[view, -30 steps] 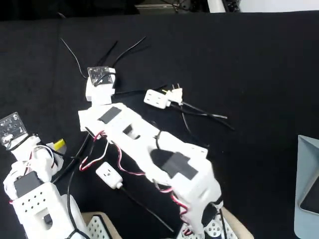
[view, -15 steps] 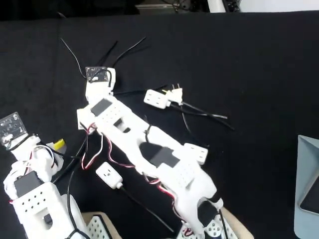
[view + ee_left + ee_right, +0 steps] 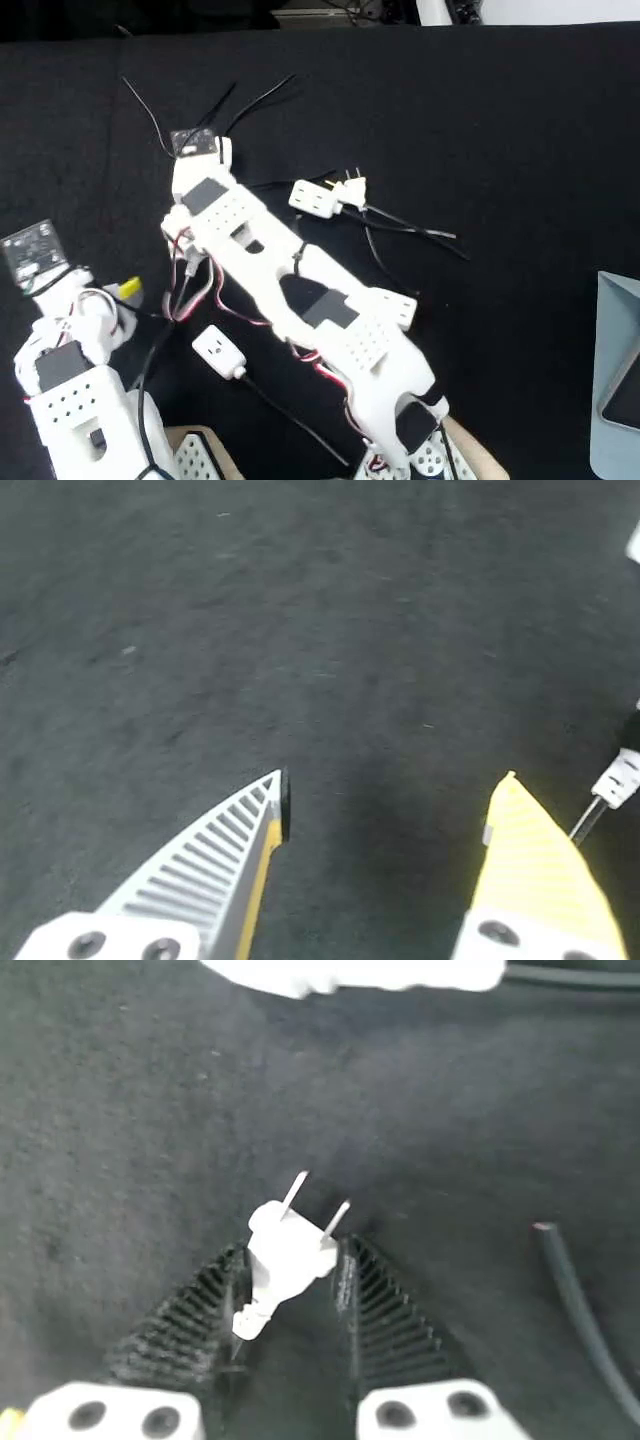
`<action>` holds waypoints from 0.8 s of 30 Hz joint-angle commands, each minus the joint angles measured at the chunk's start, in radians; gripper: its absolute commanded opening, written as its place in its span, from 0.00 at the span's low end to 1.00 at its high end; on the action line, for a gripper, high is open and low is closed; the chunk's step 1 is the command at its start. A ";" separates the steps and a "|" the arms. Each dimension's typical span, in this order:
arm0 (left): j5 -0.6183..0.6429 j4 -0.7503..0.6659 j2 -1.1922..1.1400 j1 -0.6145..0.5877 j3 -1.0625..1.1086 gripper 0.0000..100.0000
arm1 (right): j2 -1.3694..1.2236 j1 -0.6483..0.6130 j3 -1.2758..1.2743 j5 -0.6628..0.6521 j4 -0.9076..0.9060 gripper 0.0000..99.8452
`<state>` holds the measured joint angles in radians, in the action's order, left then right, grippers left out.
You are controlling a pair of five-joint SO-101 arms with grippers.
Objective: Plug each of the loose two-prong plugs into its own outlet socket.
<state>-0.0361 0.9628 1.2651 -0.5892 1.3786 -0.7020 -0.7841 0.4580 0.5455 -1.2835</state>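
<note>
Progress is slight: my right gripper (image 3: 292, 1251) pinches one two-prong plug (image 3: 285, 1240), prongs free, not yet at any socket. My left gripper (image 3: 394, 780) hangs spread over the table (image 3: 300, 630). A second plug (image 3: 351, 187) lies just beside an outlet socket (image 3: 314, 199), seemingly not inserted; another socket (image 3: 219, 351) sits unfilled

Black cloth-covered surface (image 3: 520, 150), matte, a few light specks of lint seen close up. Grey-blue bin (image 3: 610, 330) at the right edge, cut off by the frame, with a dark flat object (image 3: 626, 400) lying inside, too cropped to identify. Tan wooden board (image 3: 478, 452) at the near edge. Past the far edge: white panel (image 3: 560, 10) and dark tangled cables (image 3: 345, 10).
</note>
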 commanded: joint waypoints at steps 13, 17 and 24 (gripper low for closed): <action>0.006 -0.012 0.095 0.262 0.041 0.32 | 0.542 0.163 -0.389 -0.038 -0.040 0.01; 0.006 0.002 0.265 0.262 0.107 0.32 | 0.697 0.203 -0.619 -0.038 0.089 0.01; 0.003 0.115 0.549 0.268 0.191 0.32 | 0.880 0.275 -0.898 -0.071 0.226 0.01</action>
<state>-0.0361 1.0165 1.6809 -0.3422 1.5566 0.0867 -0.5524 -0.3767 0.4918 -1.1101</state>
